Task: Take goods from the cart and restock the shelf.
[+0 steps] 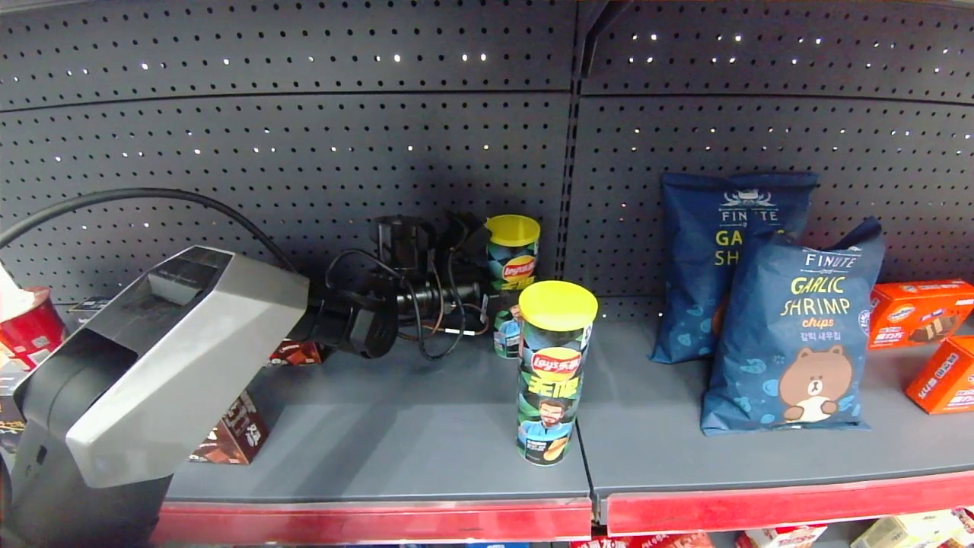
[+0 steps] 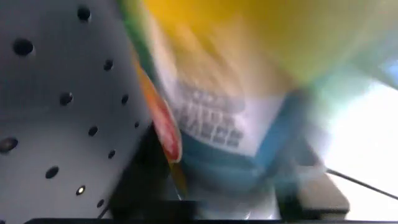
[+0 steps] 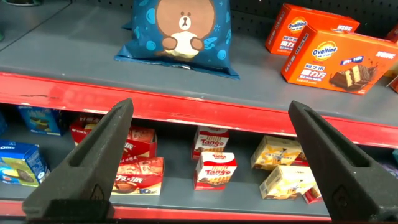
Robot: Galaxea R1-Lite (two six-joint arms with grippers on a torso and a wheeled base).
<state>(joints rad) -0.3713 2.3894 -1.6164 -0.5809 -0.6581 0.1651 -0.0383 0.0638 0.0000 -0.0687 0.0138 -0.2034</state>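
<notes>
Two cans on shelf [image 1: 380, 426] | left gripper [image 1: 487, 304] opening at rear can [image 1: 512, 255], long axis upright, hard by pegboard [image 1: 304, 152] | front can [image 1: 554, 373] just ahead, toward edge | right gripper [image 3: 210, 104] wide open, empty.

You've got print all over here, none of it for quoting. There's a red oval logo with yellow characters on the front can [image 1: 554, 373] and the same logo on the rear can [image 1: 512, 266]. White and yellow wording runs across the front blue bag [image 1: 795, 335] and the rear blue bag [image 1: 715, 251]. There's white lettering on the orange box [image 3: 339, 53] and red logos on the small boxes [image 3: 214, 168] below. Up close, the rear can's text block blurs out.
</notes>
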